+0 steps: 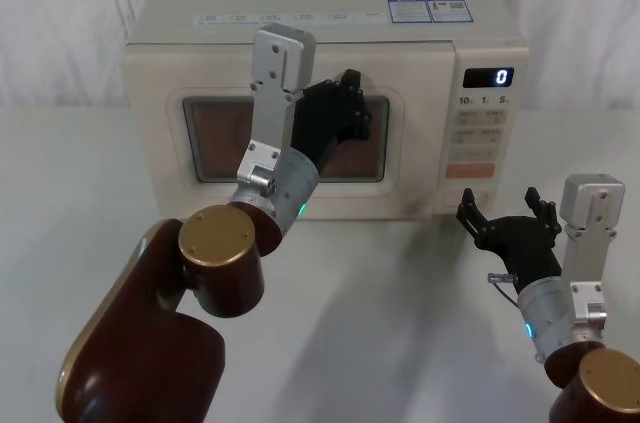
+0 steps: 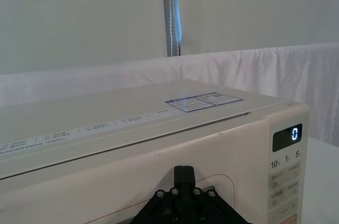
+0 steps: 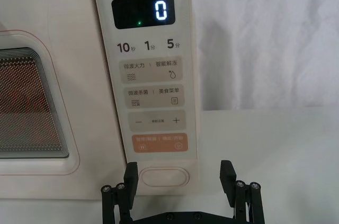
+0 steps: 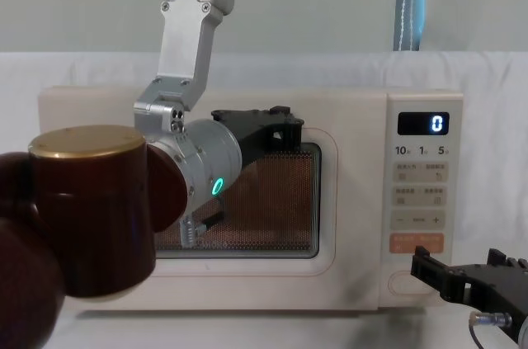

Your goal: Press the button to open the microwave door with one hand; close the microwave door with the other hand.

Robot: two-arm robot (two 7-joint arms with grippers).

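The cream microwave [image 1: 330, 33] stands at the back of the table with its display [image 3: 143, 11] reading "0". Its door [image 1: 215, 78] looks flush with the body. My left gripper [image 1: 345, 103] is raised in front of the door window's upper right part, fingers together and holding nothing; I cannot tell whether it touches the door. It also shows in the chest view [image 4: 276, 128] and the left wrist view [image 2: 184, 173]. My right gripper [image 3: 179, 173] hangs open just short of the wide cream button [image 3: 164, 176], low before the control panel [image 1: 483, 133].
The microwave rests on a white table [image 1: 400, 303] with white cloth behind it. An orange key [image 3: 160, 143] sits just above the button, with grey labelled keys higher up. The left arm's brown elbow [image 1: 220, 263] stands in front of the door.
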